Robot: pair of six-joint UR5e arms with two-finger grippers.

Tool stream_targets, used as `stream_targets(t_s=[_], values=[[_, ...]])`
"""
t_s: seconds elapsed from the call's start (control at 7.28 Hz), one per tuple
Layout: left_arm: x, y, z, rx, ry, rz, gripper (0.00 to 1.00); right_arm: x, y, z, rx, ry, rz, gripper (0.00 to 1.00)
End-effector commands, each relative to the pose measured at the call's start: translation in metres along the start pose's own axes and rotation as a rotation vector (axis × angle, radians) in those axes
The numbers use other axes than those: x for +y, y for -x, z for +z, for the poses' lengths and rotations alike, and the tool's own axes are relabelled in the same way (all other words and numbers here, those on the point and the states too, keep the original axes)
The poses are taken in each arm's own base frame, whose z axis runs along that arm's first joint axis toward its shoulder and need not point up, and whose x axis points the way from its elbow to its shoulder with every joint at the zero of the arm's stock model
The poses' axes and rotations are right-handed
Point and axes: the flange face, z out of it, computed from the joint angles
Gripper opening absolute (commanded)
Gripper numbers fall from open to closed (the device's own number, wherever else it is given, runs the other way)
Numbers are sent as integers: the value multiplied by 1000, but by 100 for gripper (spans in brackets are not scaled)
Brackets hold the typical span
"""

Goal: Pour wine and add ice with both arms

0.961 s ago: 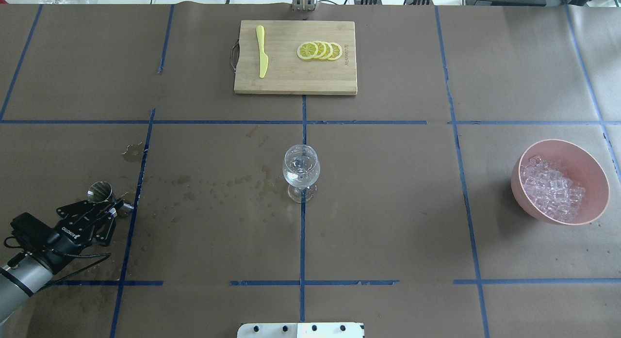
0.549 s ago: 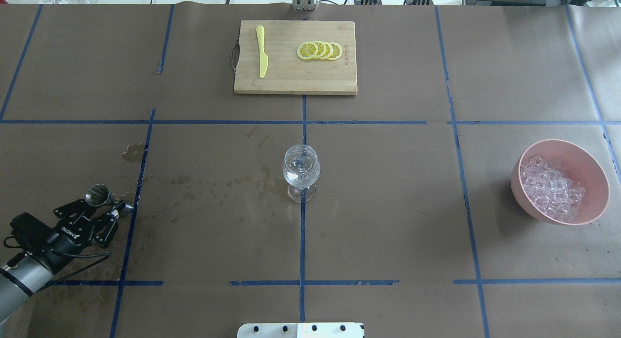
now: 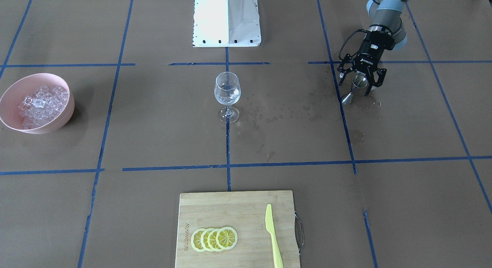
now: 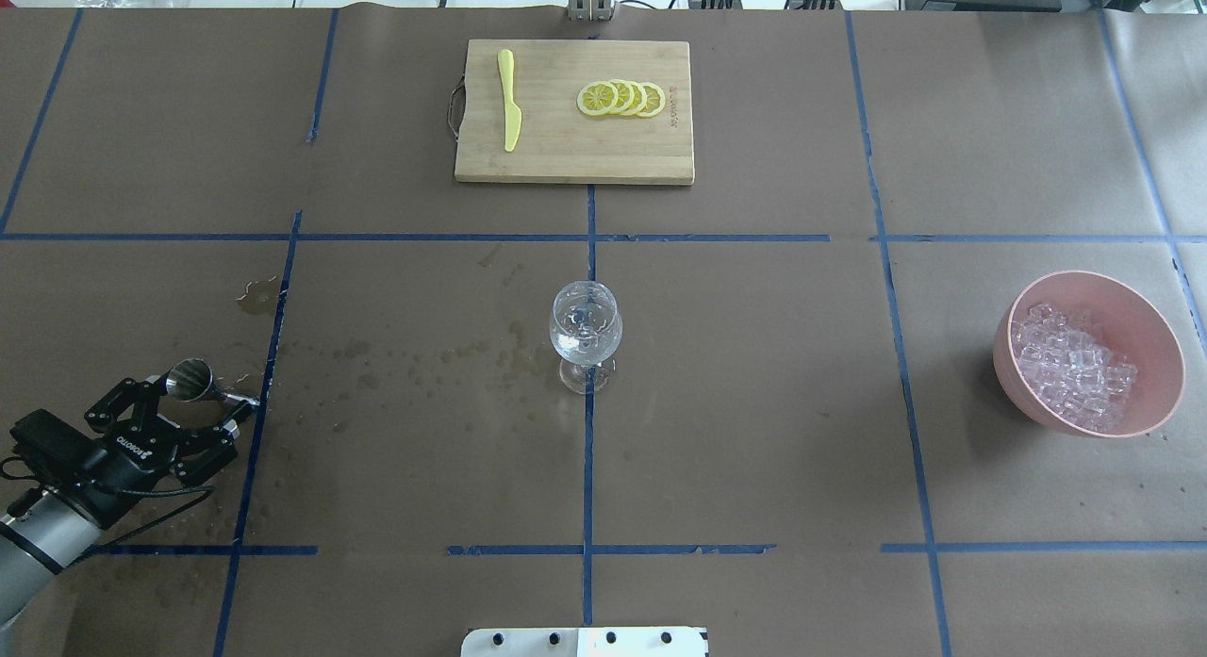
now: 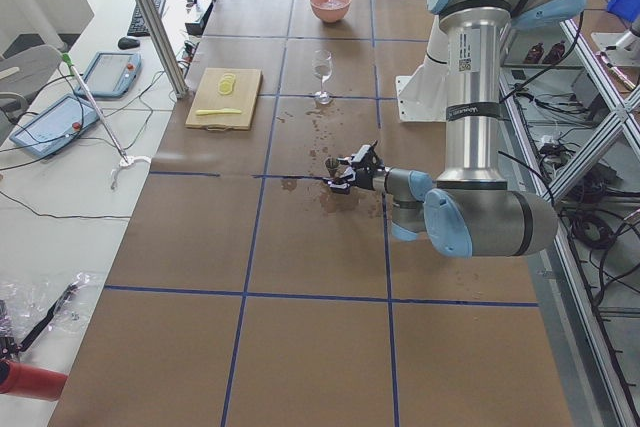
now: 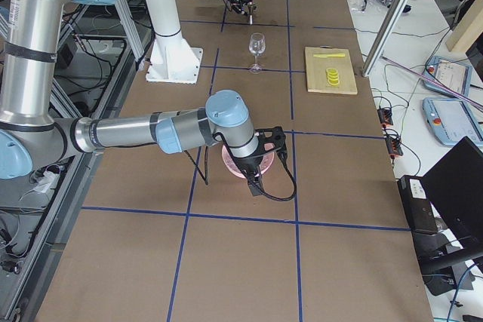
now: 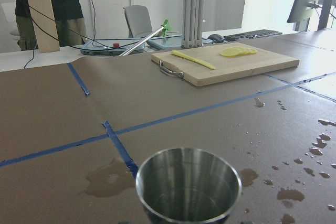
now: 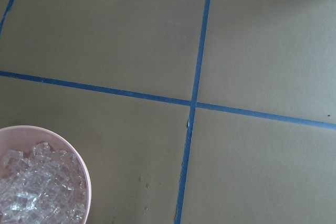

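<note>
Two arms on this job, and the overhead exterior shot catches just one: the left arm (image 4: 38, 534) shows at 8 o'clock, left gripper (image 4: 196, 401) spread wide with a steel jigger (image 4: 190, 378) sitting between its fingers. The ice (image 4: 1075, 369) is heaped in a pink bowl (image 4: 1136, 308) way over at 3 o'clock, well apart from that claw, with the wine glass (image 4: 585, 332) at centre between them. Cutting board (image 4: 573, 153) at 12, carrying lemon slices (image 4: 622, 98) and a yellow knife (image 4: 509, 101).

Exterior front-facing mirrors it: bowl and ice at 9 o'clock, claw at 1 o'clock, and here there are gaps on both sides of the jigger's cup, so wide open, gripping nothing. Wet spots (image 3: 284, 106) dot the table (image 3: 153, 125) between jigger and glass.

Exterior left: near arm looms large, its claw low around the jigger at centre; bowl tiny at 12 o'clock.

Exterior right gives what no other fixed camera does: the right arm (image 6: 136, 132) and right gripper (image 6: 253, 175), hanging in front of the bowl from this angle so only a pink sliver shows. Open or closed? Can't tell from here.

Left wrist-mounted: jigger's mouth, facing up, fills 6 o'clock; board beyond at 1 o'clock.

Right wrist-mounted: ice and bowl rim at 7 o'clock, blue tape (image 8: 194, 103) cross at centre, the claw's fingers out of frame.
</note>
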Motion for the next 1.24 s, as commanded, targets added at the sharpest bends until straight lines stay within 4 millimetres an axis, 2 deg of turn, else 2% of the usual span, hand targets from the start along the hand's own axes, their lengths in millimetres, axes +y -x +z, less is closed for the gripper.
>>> stream_targets(t_s=[0.0, 0.41, 0.55, 0.69, 0.96, 1.1], values=[[-19, -3, 0, -48, -69, -31, 100, 1, -1, 0, 0, 0, 2, 100], [-55, -10, -6, -28, -135, -31, 100, 0, 0, 0, 0, -1, 1, 100], [-80, 1, 2, -49, -183, 25, 100, 0, 0, 0, 0, 0, 2, 100], [-97, 23, 11, -25, -177, 64, 100, 0, -1, 1, 2, 2, 2, 100], [-151, 90, 47, -61, -65, 202, 100, 0, -1, 1, 1, 1, 1, 100], [-180, 116, 67, -88, 22, 239, 100, 0, -1, 1, 3, 3, 3, 100]])
